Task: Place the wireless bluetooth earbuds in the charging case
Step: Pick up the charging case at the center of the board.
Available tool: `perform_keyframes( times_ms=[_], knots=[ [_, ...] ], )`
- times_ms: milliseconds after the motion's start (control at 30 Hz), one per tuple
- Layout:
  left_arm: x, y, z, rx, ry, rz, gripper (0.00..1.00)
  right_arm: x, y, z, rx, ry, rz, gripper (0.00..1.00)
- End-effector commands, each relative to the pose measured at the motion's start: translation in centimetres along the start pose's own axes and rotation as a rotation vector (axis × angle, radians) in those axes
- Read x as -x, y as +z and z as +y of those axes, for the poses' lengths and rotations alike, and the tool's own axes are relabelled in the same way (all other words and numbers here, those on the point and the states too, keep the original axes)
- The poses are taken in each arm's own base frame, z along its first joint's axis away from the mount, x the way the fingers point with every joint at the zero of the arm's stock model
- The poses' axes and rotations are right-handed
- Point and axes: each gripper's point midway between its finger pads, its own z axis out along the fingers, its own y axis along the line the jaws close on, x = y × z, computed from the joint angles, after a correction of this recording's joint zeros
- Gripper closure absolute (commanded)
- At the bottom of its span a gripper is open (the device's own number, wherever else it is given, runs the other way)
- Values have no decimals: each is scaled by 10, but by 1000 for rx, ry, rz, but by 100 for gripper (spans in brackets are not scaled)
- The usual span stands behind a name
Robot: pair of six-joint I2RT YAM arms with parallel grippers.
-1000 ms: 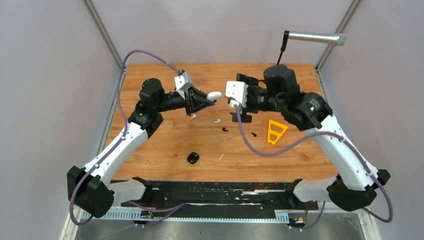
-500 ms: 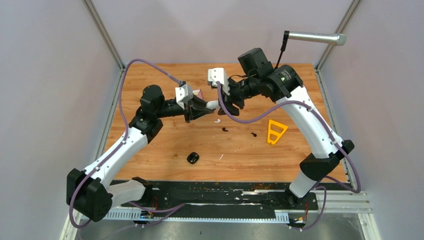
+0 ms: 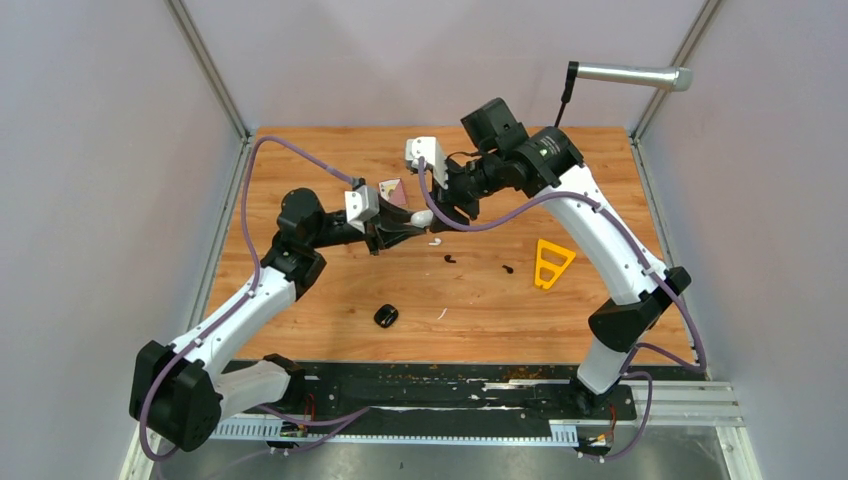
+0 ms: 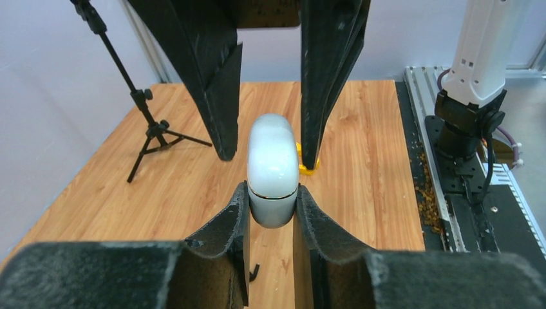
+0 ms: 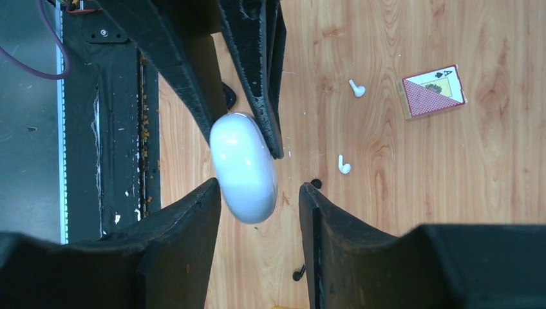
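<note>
**Charging case** [image 4: 273, 164]: white, glossy, rounded, with its lid closed along a thin seam. It is held in the air over the far middle of the worktop [image 3: 500, 320], between the two arms.

**Left fingers** [image 4: 232, 222]: clamped tight on the lower half of the charging case, one on each side.

**Right fingers** [image 5: 193, 238]: partly open, straddling the free end of the case from the opposite direction. One finger is at or against the shell. A strip of wood shows between the other finger and the case, so they have no hold on it.

**White earbud** [image 5: 344, 165]: loose on the worktop, outside the case and almost beneath it.

**Second white earbud** [image 5: 356, 88]: loose on the worktop, near the first and closer to the pack of playing cards [image 5: 433, 91], which lies flat with an ace and a red patterned part showing.

**Black earbud** [image 3: 449, 259]: loose on the worktop, nearer the arm bases than the white ones.

**Second black earbud** [image 3: 508, 268]: loose on the worktop, between the first black one and the yellow triangular piece [image 3: 551, 262].

**Small black lump** [image 3: 386, 316]: towards the near edge of the worktop. Too small to identify.

**White sliver** [image 3: 442, 313]: just beside the lump.
</note>
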Motion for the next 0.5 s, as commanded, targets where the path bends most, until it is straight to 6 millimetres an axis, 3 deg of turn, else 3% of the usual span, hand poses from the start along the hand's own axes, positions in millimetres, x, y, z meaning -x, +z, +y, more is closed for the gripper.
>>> perform_keyframes(
  times_ms=[0,100,367,467],
  knots=[
    [26,1,-2,-5,64,-75,100,12,-5,1,7,-41,-33,53],
    [27,2,-1,-6,64,-81,100,8,-3,0,8,-66,-19,58],
    [19,3,5,20,1,-53,100,13,-7,4,8,-115,-11,81],
    [17,4,8,35,-18,-48,88,11,-8,5,6,-121,2,98]
  ],
)
